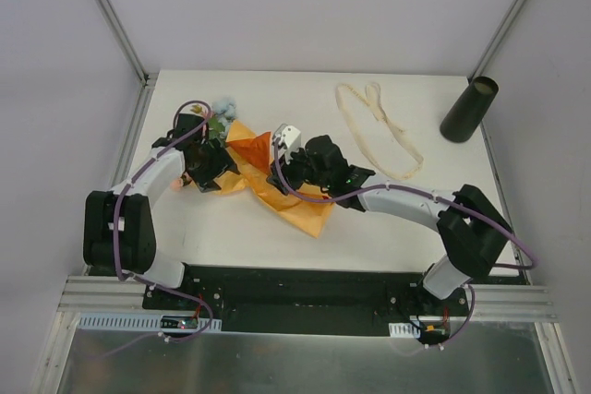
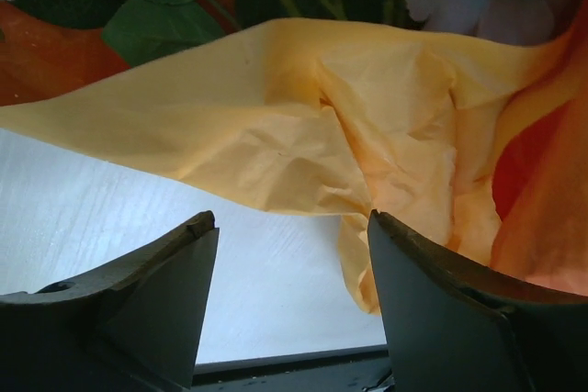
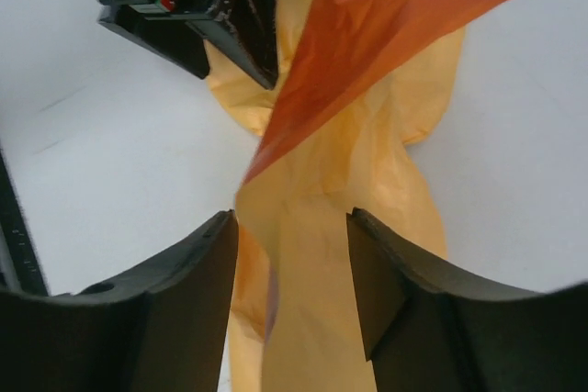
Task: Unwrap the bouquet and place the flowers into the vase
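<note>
The white desk (image 1: 397, 228) sits boxed in by pale walls on three sides. Left of its middle lies the bouquet (image 1: 245, 156), its orange paper (image 1: 300, 205) crumpled and spread loose across the surface. The flowers (image 1: 223, 110) poke out of the bouquet's far left end, with a pale blue bloom and green leaves showing.

The left hand (image 2: 292, 227) is at the bouquet's left side, low over the desk. It is released, jaws standing apart and clamping nothing, and a fold of the paper hangs just against one fingertip. The right hand (image 3: 292, 222) is over the bouquet's right half, also released. The sheet runs through the gap between its jaws, and a darker orange flap stands up just beyond them.

The cream ribbon (image 1: 379, 131) lies apart from the bouquet, to its right and farther back. The vase (image 1: 468, 110) stands well to the bouquet's right, at the desk's far corner.
</note>
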Robot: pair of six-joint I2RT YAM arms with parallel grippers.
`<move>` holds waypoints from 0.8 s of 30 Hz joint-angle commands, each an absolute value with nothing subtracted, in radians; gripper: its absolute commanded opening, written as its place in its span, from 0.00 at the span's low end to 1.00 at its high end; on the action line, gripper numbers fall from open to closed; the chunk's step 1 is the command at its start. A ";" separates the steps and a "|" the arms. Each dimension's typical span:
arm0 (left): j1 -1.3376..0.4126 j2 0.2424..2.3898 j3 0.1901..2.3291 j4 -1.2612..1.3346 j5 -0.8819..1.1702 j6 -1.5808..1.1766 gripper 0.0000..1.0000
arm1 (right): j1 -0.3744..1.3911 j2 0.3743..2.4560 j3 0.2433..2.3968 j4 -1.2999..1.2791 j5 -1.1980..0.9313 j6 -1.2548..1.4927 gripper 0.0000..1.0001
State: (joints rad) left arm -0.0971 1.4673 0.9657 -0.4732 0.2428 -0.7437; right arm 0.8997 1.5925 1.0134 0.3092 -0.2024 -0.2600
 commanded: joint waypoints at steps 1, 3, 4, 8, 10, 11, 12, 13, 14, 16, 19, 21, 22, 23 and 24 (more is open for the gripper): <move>-0.091 1.508 0.985 -0.462 0.180 -0.750 0.68 | 0.897 1.621 1.084 0.396 -0.014 -0.353 0.48; -0.087 1.525 0.994 -0.465 0.149 -0.744 0.69 | 0.884 1.641 1.104 0.406 0.044 -0.371 0.40; -0.086 1.535 0.999 -0.466 0.132 -0.739 0.69 | 0.864 1.652 1.124 0.405 0.038 -0.358 0.36; -0.071 1.586 1.025 -0.485 0.092 -0.733 0.69 | 0.789 1.709 1.180 0.403 -0.031 -0.308 0.22; -0.064 1.620 1.035 -0.491 0.074 -0.730 0.70 | 0.761 1.735 1.199 0.405 -0.038 -0.299 0.08; -0.061 1.629 1.042 -0.491 0.065 -0.729 0.69 | 0.749 1.749 1.209 0.406 -0.037 -0.295 0.01; -0.057 1.649 1.049 -0.492 0.061 -0.727 0.70 | 0.736 1.768 1.218 0.405 -0.032 -0.287 0.00; -0.055 1.664 1.060 -0.495 0.058 -0.727 0.69 | 0.727 1.779 1.226 0.405 -0.031 -0.279 0.00; -0.052 1.675 1.071 -0.500 0.057 -0.727 0.70 | 0.715 1.793 1.235 0.406 -0.031 -0.272 0.00; -0.052 1.693 1.091 -0.505 0.048 -0.727 0.69 | 0.690 1.815 1.250 0.414 -0.038 -0.247 0.00; -0.052 1.715 1.120 -0.508 0.020 -0.719 0.70 | 0.654 1.856 1.288 0.425 -0.022 -0.193 0.00; -0.052 1.729 1.140 -0.509 0.006 -0.713 0.70 | 0.637 1.888 1.311 0.423 -0.006 -0.155 0.00; -0.051 1.736 1.147 -0.509 -0.021 -0.710 0.70 | 0.624 1.904 1.322 0.420 -0.006 -0.132 0.00; -0.051 1.746 1.157 -0.511 -0.028 -0.707 0.70 | 0.615 1.916 1.330 0.414 -0.006 -0.114 0.00; -0.051 1.753 1.166 -0.511 -0.031 -0.704 0.70 | 0.606 1.931 1.341 0.407 0.033 -0.083 0.00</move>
